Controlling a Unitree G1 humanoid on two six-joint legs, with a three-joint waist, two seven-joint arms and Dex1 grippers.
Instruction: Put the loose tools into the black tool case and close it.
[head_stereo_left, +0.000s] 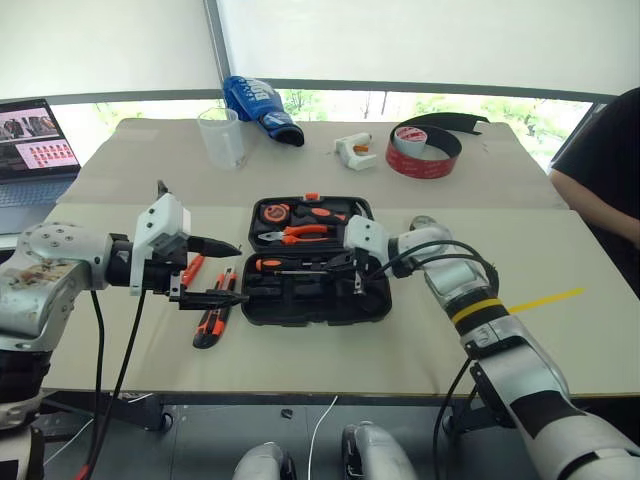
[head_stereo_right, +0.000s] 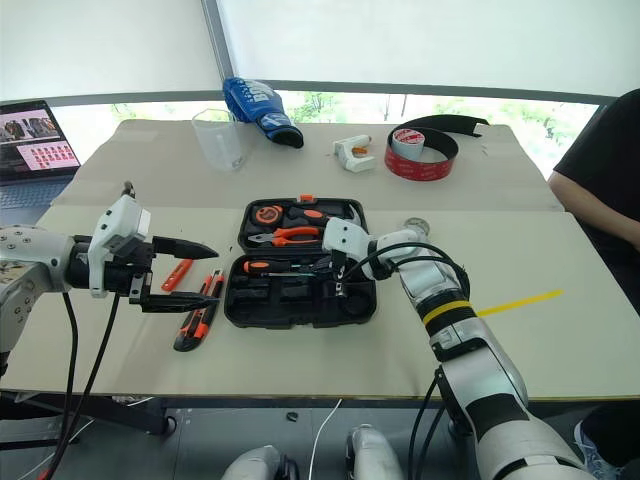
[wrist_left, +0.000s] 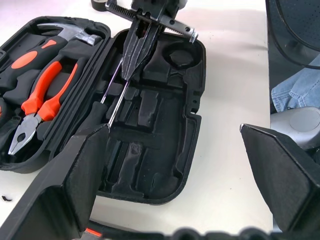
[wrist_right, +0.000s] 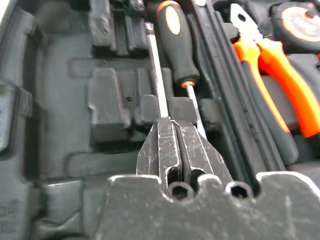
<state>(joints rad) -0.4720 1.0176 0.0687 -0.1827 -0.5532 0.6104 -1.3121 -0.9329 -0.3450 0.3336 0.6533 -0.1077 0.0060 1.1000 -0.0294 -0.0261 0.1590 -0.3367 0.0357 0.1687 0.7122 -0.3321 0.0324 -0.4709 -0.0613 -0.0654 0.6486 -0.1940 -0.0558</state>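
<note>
tool case: black clamshell (head_stereo_left: 372, 305), lying open and flat on the tan table (head_stereo_left: 520, 330). That's my landmark for everything below.
far half of the case: orange-handled pliers (head_stereo_left: 300, 234), a hammer (wrist_left: 70, 34) and a round orange-and-black thing I can't make out, all sitting in their slots.
near half of the case: one orange-and-black screwdriver (wrist_right: 175, 40) lies in a slot along the hinge side, with a second thin metal shaft (wrist_right: 157, 75) right beside it. The rest of the moulded slots are bare.
my right claw: (head_stereo_left: 352, 266) over the near half of the case, fingers pressed together with no gap, tips down right at those two shafts. Can't tell if I'm actually pinching one.
my left claw: (head_stereo_left: 222, 273) hanging off the left side of the case, spread wide, nothing in it.
utility knife: orange-and-black (head_stereo_left: 212, 318), on the table just left of the case, under my left claw.
other loose orange-handled tool: (head_stereo_left: 192, 268) also left of the case, half hidden behind my left claw, looks like a screwdriver.
big red tape roll: (head_stereo_left: 425, 150) well beyond the case, toward the window.
clear plastic cup: (head_stereo_left: 221, 137) far side too, beyond the case's left corner.
person: dark sleeve (head_stereo_left: 600, 170) off to the right of the case.
</note>
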